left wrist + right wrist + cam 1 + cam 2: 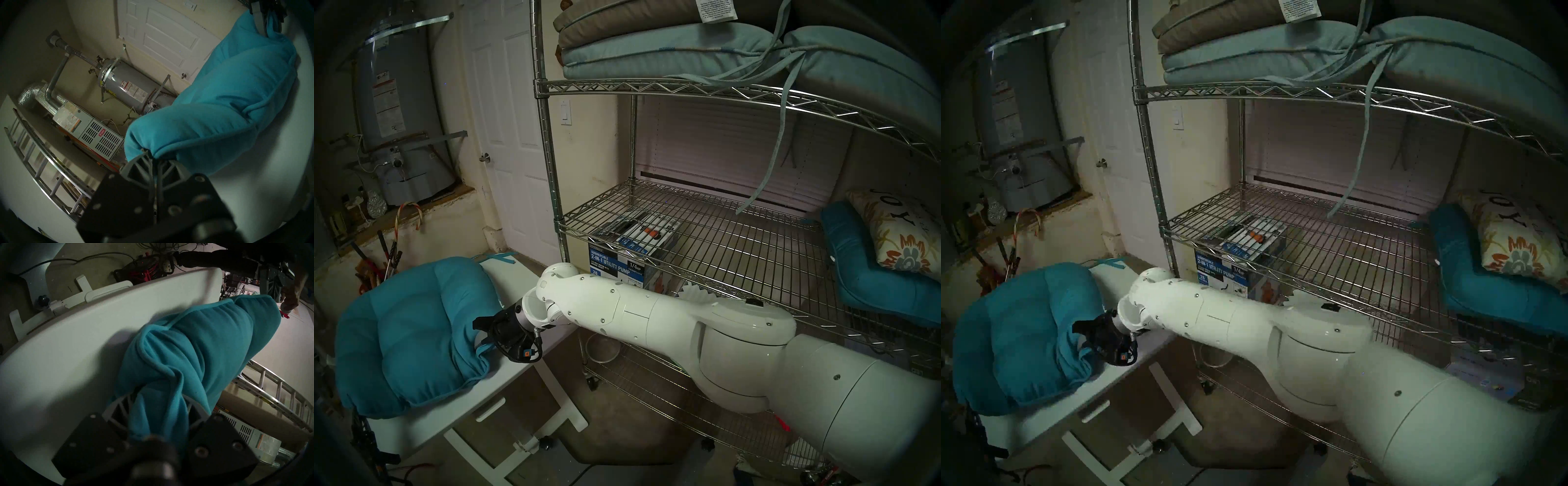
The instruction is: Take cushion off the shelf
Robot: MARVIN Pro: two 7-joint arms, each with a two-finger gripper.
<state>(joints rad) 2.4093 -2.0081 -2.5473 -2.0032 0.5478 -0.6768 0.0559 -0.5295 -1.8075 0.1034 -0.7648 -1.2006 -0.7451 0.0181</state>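
the cushion (412, 325) is off the shelf (704, 237) and lies bunched on the white surface (524, 370) at the left of the scene, its far ties (499, 258) trailing onto the bare top. it covers the left part of the top and hangs over the left edge.

the right arm (653, 315) reaches across from the right, in front of the shelf, and its end effector (482, 334) is clamped on a gathered fold at the cushion's right edge, just over the surface. from the right wrist the teal fabric is plainly squeezed between the two grey fingers (117, 405), the cloth twisted into a rope where it runs into the grip.

the left end effector (153, 159) shows best from its own wrist: its fingers are drawn tight together, pinching the cushion's near corner, with the cushion stretching away from it toward the right end effector at the far end.

the middle tier of the shelf is bare wire on its left side; at its right end sits a bent teal cushion (870, 271) with a floral pillow (897, 237) leaning on it. pale cushions (687, 47) are stacked on the tier above, their ties dangling down. a pump box (619, 268) stands below the middle tier. behind the surface are a white door (507, 135) and a water heater (398, 112).
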